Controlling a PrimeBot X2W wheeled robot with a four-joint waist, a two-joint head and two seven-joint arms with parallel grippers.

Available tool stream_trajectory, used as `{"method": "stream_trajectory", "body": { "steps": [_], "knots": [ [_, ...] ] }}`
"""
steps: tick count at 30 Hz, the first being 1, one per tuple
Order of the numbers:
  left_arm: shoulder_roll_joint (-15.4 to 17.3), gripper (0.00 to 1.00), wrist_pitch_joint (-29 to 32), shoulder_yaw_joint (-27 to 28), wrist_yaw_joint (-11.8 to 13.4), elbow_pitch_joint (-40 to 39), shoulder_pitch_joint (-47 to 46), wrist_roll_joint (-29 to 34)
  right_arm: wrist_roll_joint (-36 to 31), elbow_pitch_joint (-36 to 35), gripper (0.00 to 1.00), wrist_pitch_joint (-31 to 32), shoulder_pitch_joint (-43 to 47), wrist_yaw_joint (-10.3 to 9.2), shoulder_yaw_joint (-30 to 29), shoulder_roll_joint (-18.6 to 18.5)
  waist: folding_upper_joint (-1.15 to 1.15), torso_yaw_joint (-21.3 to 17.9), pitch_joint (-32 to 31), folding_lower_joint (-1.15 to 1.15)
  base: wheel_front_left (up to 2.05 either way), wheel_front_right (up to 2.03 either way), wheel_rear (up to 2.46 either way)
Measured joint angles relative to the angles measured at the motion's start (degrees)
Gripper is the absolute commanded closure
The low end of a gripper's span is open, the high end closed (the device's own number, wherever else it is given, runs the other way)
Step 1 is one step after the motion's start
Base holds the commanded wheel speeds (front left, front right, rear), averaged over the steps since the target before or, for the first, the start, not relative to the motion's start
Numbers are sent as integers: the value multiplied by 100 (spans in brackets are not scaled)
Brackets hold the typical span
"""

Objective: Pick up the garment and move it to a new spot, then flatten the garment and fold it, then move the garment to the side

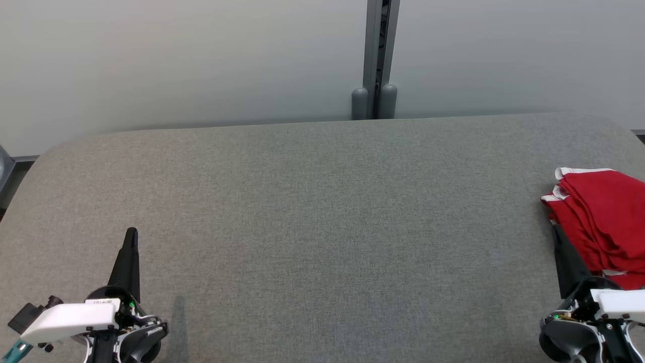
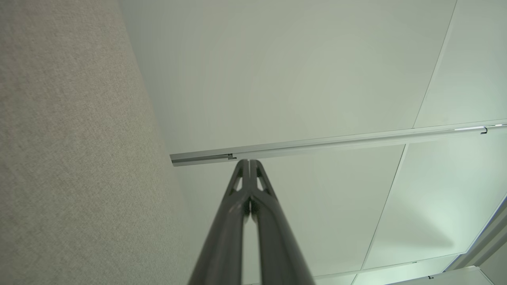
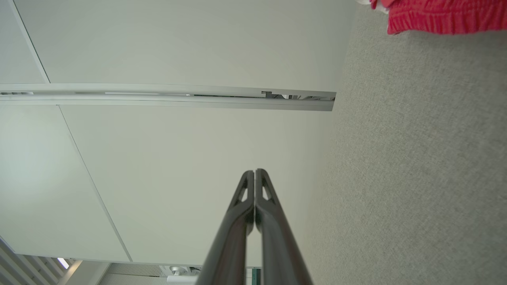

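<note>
Holding my left tool [image 1: 131, 233] and right tool [image 1: 556, 231] closed, empty, at the lower corners, I see the folded red garment [image 1: 602, 217] on the desk [image 1: 322, 212] at far right.

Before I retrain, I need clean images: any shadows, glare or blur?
Head view: even light, sharp, one faint shadow on the table right of the left gripper. Left wrist view: bright patch on the wall panel lower right. Right wrist view: right gripper softens toward the bottom edge.
</note>
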Motion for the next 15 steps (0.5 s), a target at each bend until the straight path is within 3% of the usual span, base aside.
{"method": "stream_trajectory", "body": {
  "steps": [15],
  "knots": [
    [0, 100, 0, 0, 0, 0, 0, 0, 0, 0, 100, 0, 0, 0, 0, 0, 0, 0, 0, 0, 0, 0, 0]
  ]
}}
